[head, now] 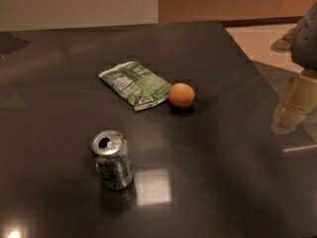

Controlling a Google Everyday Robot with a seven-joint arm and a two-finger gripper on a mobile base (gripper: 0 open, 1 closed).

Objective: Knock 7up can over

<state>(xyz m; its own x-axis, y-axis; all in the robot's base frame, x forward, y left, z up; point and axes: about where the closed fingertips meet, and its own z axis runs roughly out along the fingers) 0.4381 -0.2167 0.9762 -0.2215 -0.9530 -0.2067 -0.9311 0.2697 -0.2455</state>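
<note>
7up can (113, 160): stands upright on the front-left part of the table, top w/ dark drinking hole facing up, greenish-grey print on the side.
Gripper (295, 103): at the right edge of view, cream-coloured, hanging down from a grey arm part (307, 33), near the table's right side; well apart from the can.
Gripper state: apart or together, I cannot tell from this view.
Snack bag (134, 85): green, lies flat approx. in the table centre, behind the can.
Orange fruit (181, 94): round, just beside the bag's right corner, maybe touching it.
Table (223, 182): dark, glossy; a pale square reflection (153, 186) sits just right of the can's base.
Can vs. bag & fruit: clearly apart, bare table between them.
</note>
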